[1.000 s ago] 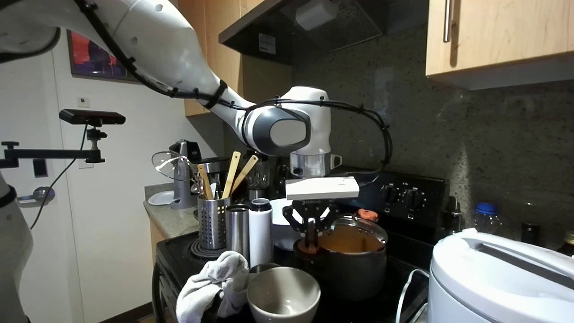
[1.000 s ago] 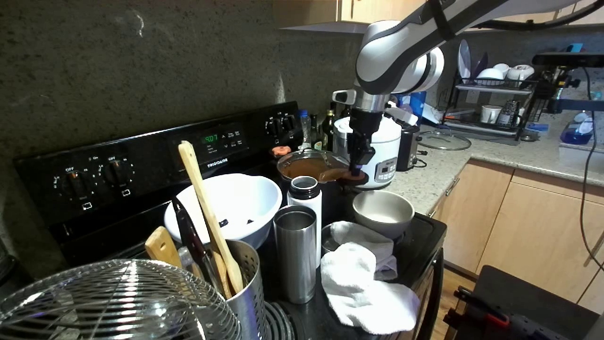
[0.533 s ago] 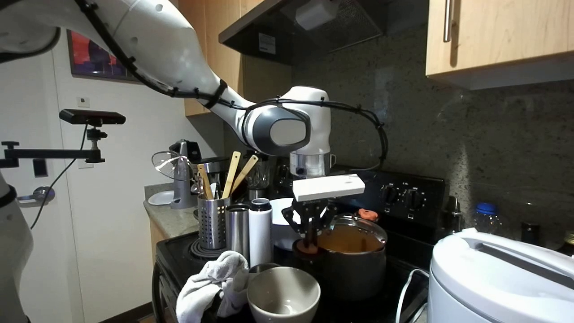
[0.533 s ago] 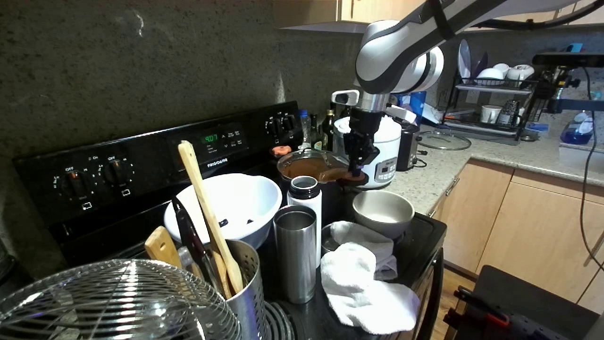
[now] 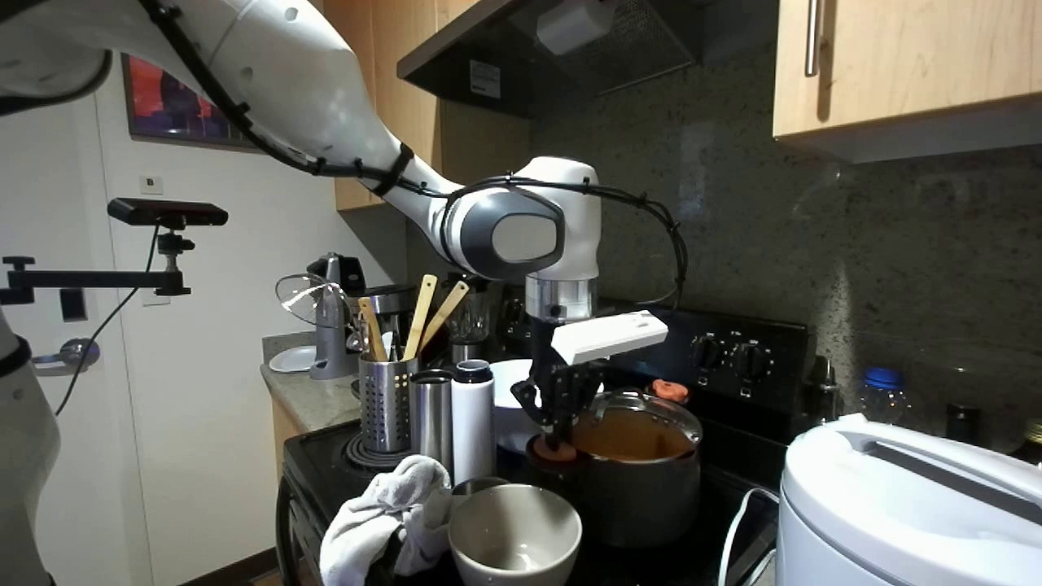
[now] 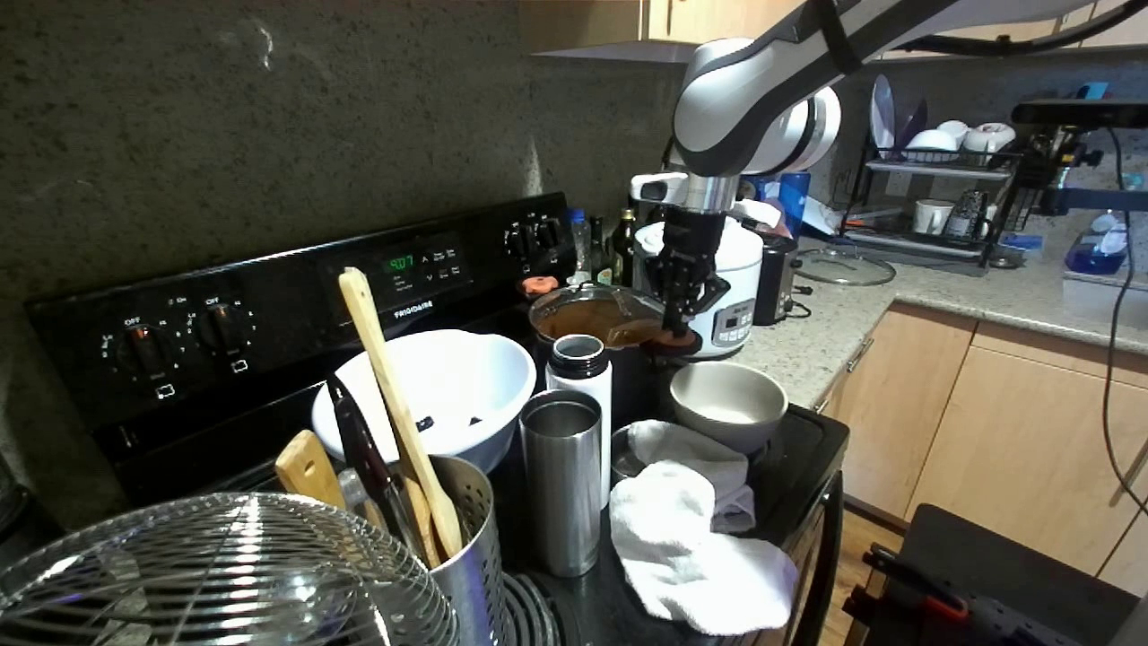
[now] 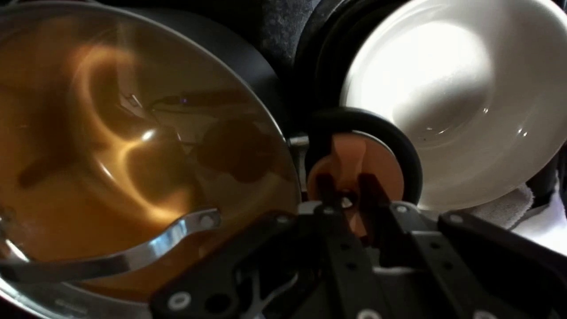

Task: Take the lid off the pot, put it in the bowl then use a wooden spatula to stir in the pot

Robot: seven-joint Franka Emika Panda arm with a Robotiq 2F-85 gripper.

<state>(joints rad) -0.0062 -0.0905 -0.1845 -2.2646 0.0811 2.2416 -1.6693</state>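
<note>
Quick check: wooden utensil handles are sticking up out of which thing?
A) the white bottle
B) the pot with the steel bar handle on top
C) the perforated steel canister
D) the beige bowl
C: in both exterior views the wooden handles rise out of the open top of the perforated steel canister.

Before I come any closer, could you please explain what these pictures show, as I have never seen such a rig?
The machine is a white jointed robot arm. The exterior views are taken from two places outside it; the wrist view is taken from its wrist, looking down. Over the black stove are a large dark grey metal pot, a glossy beige round bowl, a crumpled white-grey cloth and a perforated steel holder with pale wooden utensils. The jaws point down at a round orange-brown piece beside the pot; whether they grip it, I cannot tell.
</note>
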